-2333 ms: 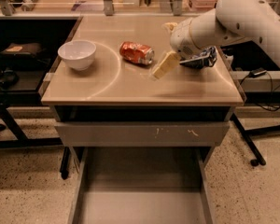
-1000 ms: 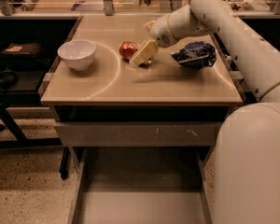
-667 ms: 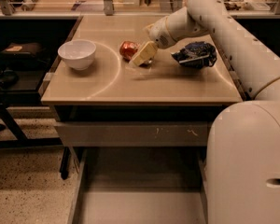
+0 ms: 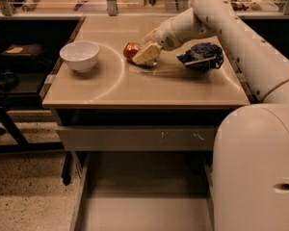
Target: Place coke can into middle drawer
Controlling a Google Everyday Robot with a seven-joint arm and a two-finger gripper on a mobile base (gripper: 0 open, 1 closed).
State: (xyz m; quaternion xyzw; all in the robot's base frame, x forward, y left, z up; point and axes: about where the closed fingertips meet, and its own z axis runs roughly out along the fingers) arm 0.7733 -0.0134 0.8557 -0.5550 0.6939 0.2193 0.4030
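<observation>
Camera view looks down on a tan worktop (image 4: 149, 88) with the coke can (image 4: 131, 50) lying on its side towards the far middle, right of the white bowl (image 4: 79, 56) and left of the blue and white chip bag (image 4: 201, 56). The robot's single arm (image 4: 221, 18) reaches in from the right and far side, and its gripper (image 4: 148, 53) sits low at the can, touching or all but touching it and covering its right part. Only the can's rounded red left end shows clear of the gripper, so the rest of it lies between or behind the fingers. From what is visible, the can's long axis seems to run roughly left to right along the worktop, with the exposed end pointing left towards the bowl. Which end is the top I cannot tell. Whether the gripper stands apart around the can or is already clamped on it cannot be told from here. The middle drawer (image 4: 144, 211) is pulled out well below and nearer than the worktop edge, its flat grey floor bare, under the scratched grey drawer front (image 4: 135, 137). I judge the grasp is the step in hand. The can would then have to travel near and down, past the worktop's near edge, to reach the drawer.
</observation>
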